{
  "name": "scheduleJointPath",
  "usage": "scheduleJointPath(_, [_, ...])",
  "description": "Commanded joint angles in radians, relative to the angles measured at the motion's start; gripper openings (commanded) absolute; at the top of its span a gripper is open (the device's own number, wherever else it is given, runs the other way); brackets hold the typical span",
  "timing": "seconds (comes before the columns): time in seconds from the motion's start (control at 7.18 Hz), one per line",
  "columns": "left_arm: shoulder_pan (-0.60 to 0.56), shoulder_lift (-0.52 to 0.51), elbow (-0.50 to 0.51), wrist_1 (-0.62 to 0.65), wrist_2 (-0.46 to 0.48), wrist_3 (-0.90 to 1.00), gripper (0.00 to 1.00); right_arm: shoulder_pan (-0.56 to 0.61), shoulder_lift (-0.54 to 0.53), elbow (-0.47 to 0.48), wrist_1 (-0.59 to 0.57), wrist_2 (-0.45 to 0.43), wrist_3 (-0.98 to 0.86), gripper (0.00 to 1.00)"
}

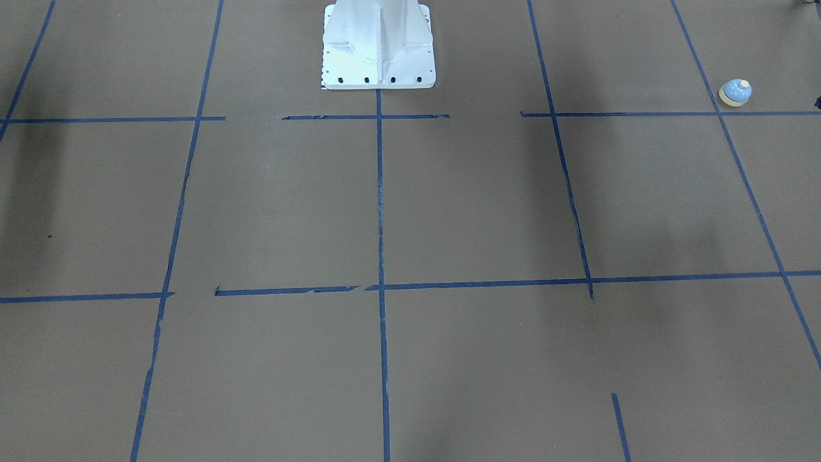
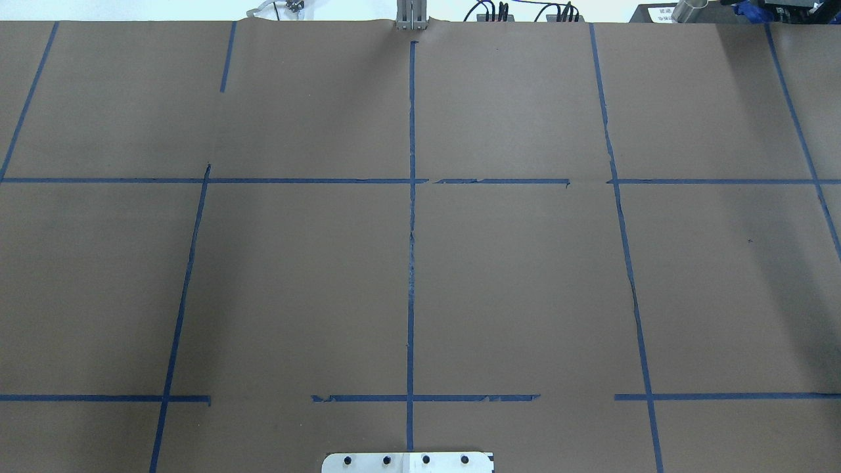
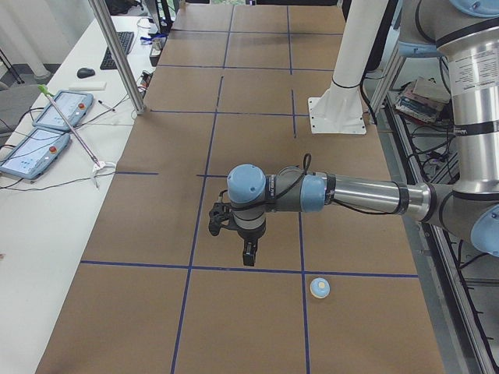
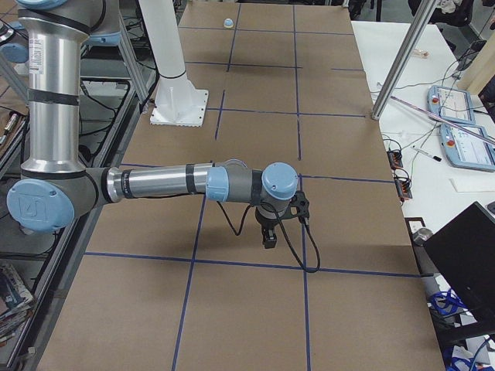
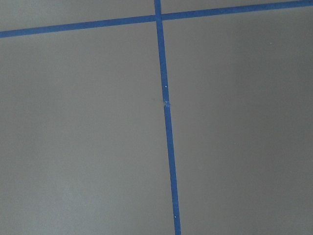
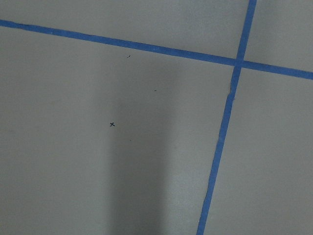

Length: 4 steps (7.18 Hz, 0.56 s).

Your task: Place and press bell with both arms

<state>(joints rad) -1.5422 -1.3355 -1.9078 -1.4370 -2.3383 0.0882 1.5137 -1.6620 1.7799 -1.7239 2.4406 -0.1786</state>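
The bell (image 1: 735, 92) stands upright on the brown table near the robot's left end; it also shows in the exterior left view (image 3: 320, 287) and far off in the exterior right view (image 4: 228, 22). My left arm (image 3: 351, 195) reaches out over the table, and its gripper (image 3: 248, 257) hangs above the paper, a short way from the bell and apart from it. My right arm (image 4: 155, 183) reaches out at the other end with its gripper (image 4: 268, 241) pointing down. I cannot tell whether either gripper is open or shut. Both wrist views show only paper and blue tape.
The white pedestal base (image 1: 378, 45) stands at the robot's side of the table. Blue tape lines (image 2: 411, 263) grid the brown paper. A side table with pendants (image 3: 47, 125) and a metal post (image 3: 117, 54) border the far long edge.
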Motion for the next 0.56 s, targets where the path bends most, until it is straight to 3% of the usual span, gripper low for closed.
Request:
scheduleJointPath(0.0, [0.001,0.003,0.006,-0.002,0.0,0.007,1.0,-0.003,0.002,0.001,0.003,-0.005,-0.001,1.0])
scheduleJointPath(0.42, [0.001,0.001,-0.008,-0.046,-0.001,0.008,1.0,-0.003,0.002,-0.005,0.001,-0.002,0.007,1.0])
